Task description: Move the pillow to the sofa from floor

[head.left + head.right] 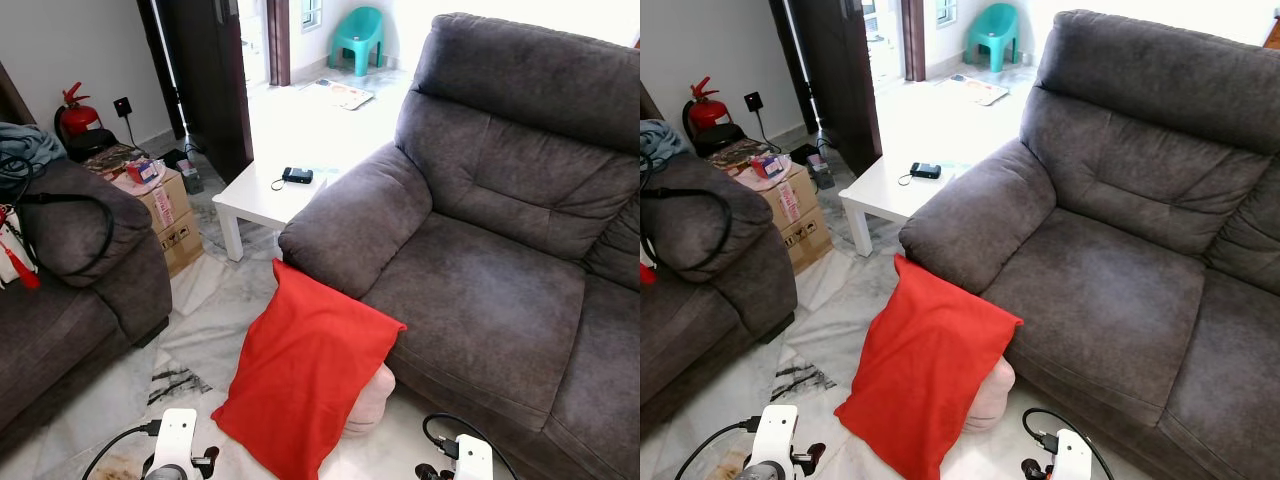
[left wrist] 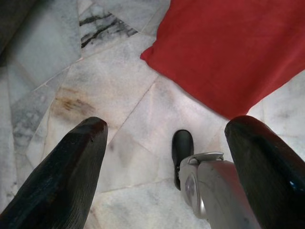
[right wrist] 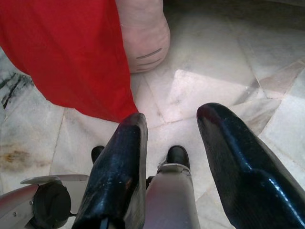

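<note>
The red pillow [image 1: 305,375] leans on the floor [image 1: 215,300] against the sofa [image 1: 480,270] front, not yet lifted. Both grippers, left [image 2: 167,157] and right [image 3: 174,143], hang spread and empty above the tiles; the whole carry remains.

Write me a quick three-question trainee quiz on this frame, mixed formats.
1. True or false: the red pillow leans against the sofa front, its lower end on the floor.
2. What lies on the white table? A) a small black device B) a cup C) a book
3. Fill in: the left gripper and right gripper both hang above the floor with fingers ____.

Key: 1 true; 2 A; 3 open.
</note>
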Robot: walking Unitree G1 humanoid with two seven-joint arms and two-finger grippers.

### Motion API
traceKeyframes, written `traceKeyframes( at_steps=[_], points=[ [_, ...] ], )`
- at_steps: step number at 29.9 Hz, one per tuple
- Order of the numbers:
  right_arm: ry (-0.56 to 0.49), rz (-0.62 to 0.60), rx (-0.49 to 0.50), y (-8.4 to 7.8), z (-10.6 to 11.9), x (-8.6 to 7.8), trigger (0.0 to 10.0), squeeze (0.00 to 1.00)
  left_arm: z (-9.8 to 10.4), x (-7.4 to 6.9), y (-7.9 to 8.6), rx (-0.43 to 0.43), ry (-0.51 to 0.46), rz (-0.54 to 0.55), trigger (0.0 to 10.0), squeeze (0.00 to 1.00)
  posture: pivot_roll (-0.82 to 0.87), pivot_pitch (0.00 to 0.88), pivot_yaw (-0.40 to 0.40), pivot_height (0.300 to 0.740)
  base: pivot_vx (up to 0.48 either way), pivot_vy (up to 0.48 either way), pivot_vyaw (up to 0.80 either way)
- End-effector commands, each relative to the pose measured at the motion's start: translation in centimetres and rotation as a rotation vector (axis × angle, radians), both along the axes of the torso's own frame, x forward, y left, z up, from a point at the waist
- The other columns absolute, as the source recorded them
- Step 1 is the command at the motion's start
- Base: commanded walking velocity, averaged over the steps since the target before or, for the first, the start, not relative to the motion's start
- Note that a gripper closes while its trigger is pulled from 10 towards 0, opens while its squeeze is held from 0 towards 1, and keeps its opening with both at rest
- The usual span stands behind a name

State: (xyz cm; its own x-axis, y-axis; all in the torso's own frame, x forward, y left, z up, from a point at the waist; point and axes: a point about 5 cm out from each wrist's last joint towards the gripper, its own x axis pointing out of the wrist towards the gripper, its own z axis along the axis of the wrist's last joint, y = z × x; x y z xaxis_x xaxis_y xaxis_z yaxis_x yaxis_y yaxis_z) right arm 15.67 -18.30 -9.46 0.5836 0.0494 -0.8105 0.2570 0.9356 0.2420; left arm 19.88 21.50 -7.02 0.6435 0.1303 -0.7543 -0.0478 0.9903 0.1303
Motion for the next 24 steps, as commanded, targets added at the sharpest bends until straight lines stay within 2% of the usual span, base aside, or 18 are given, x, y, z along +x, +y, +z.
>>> traceKeyframes(
  at_steps=[1, 4, 9, 11, 24],
  points=[
    [0.002, 0.013, -0.006, -0.19, 0.06, 0.1, 10.0, 0.0, -0.11, -0.14, -0.07, -0.009, 0.004, 0.014, 10.0, 0.0, 0.05, 0.0, -0.046, 0.74, 0.24, 0.0, 0.0],
    [0.001, 0.02, -0.01, -0.19, 0.06, 0.11, 10.0, 0.0, -0.13, -0.19, -0.03, -0.009, 0.005, 0.015, 10.0, 0.0, 0.05, 0.0, -0.046, 0.74, 0.241, 0.0, 0.0],
    [0.002, 0.019, -0.01, -0.19, 0.06, 0.13, 10.0, 0.0, -0.16, -0.26, 0.02, -0.009, 0.009, 0.016, 10.0, 0.0, 0.05, 0.0, -0.046, 0.74, 0.256, 0.0, 0.8],
    [0.004, -0.01, -0.002, -0.19, 0.03, 0.07, 10.0, 0.0, -0.18, -0.29, 0.01, -0.01, 0.011, 0.016, 10.0, 0.0, 0.05, 0.0, -0.045, 0.74, 0.259, 0.0, 0.0],
    [0.005, 0.002, -0.003, -0.2, 0.04, 0.07, 10.0, 0.0, -0.3, -0.47, -0.07, -0.012, 0.019, 0.014, 10.0, 0.0, 0.05, 0.0, -0.047, 0.74, 0.262, 0.0, 0.0]
  ],
)
